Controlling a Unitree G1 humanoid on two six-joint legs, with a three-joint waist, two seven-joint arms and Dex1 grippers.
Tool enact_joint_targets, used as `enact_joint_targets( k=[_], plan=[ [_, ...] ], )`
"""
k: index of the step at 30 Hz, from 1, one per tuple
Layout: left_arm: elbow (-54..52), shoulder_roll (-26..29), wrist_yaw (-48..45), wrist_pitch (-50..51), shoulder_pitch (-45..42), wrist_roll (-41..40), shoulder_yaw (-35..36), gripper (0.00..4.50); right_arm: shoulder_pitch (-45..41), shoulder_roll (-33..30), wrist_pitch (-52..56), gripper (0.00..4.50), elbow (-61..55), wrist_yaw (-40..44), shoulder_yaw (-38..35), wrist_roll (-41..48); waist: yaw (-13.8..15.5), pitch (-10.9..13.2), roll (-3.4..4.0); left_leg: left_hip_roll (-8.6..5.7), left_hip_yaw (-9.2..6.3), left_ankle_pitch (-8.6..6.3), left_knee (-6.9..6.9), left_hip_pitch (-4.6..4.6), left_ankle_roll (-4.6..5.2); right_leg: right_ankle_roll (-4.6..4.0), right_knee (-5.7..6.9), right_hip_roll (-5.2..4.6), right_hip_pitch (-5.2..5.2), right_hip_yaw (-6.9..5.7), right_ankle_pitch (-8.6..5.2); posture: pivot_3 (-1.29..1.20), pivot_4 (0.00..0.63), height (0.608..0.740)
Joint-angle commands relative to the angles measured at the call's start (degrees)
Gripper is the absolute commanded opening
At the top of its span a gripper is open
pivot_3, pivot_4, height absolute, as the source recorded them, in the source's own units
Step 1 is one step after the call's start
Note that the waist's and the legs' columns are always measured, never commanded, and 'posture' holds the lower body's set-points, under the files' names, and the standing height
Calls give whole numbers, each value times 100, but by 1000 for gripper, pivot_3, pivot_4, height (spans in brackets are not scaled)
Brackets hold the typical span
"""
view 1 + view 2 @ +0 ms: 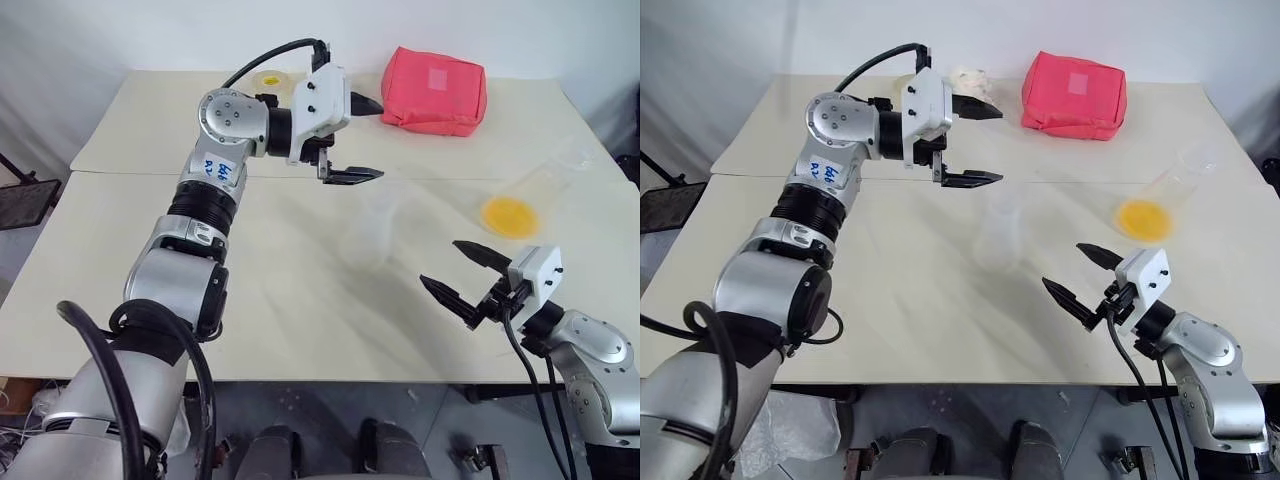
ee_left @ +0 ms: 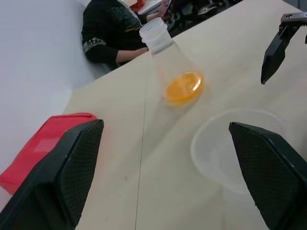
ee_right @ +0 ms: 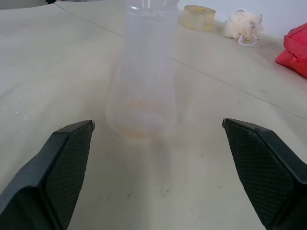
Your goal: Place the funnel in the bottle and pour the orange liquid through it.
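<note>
The bottle (image 1: 370, 232), frosted and wide-mouthed, stands upright at the table's middle. I cannot make out the funnel apart from it. The orange liquid (image 1: 510, 216) lies as a round patch in the base of a clear flask (image 2: 163, 52) standing to the bottle's right. My left gripper (image 1: 362, 140) hovers open and empty above and behind the bottle, pointing right; in its wrist view the bottle's mouth (image 2: 235, 143) sits by one finger. My right gripper (image 1: 465, 275) is open and empty near the front edge, aimed at the bottle (image 3: 144, 91).
A red pouch (image 1: 435, 90) lies at the back of the table. A tape roll (image 3: 200, 16) and a white fluffy ball (image 3: 242, 24) sit at the back left. A person in a dark sleeve (image 2: 112, 28) sits beyond the table's right end.
</note>
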Motion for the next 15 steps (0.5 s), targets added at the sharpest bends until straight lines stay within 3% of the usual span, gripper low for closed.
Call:
enact_joint_targets(
  k=[1,8,15],
  plan=[
    [-236,-36,17,8,-102,-146,43,4450,-15,-89,-57,4500,-203,-8,-189,79,-1,0,0,0,0,0,0,0,0,0,0,0,0,0,0,0,150,740],
    [-819,390,-55,653,172,-463,293,4450,141,-110,-55,4500,-291,-22,-322,115,-14,-1,1,1,1,0,-1,1,0,0,1,0,-1,1,0,0,150,740],
    [-2049,1046,-152,1962,1251,-1183,772,4450,307,-60,-46,4500,-266,-302,-840,155,-13,-2,3,3,-3,0,3,6,0,0,10,0,-1,5,0,0,150,740]
  ],
)
